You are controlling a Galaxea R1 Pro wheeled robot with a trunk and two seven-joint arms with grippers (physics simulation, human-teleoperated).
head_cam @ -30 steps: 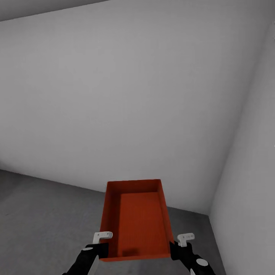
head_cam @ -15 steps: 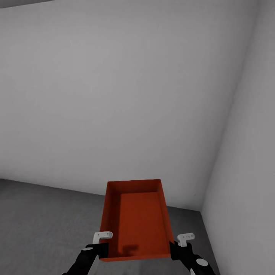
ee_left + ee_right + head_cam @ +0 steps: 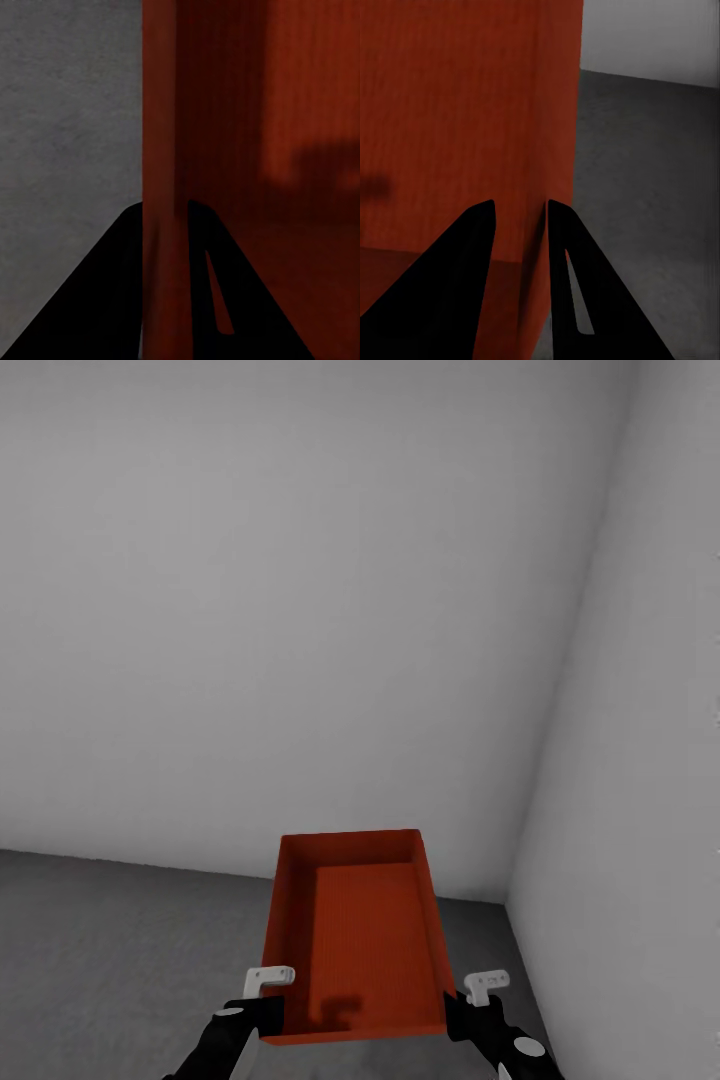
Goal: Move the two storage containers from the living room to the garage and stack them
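storage container (image 3: 355, 935) over floor (image 3: 110, 950), white walls (image 3: 300, 610) ahead

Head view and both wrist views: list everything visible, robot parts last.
storage container: one, orange-red, open top, empty, held up between both grippers above the floor.
floor: one, dark grey concrete, below and around the container.
walls: two, plain white, meeting in a corner ahead on the right.
left gripper: one, black, fingers astride the container's left wall.
right gripper: one, black, fingers astride its right wall.

Soft, even, dim light; wrist views blurry.
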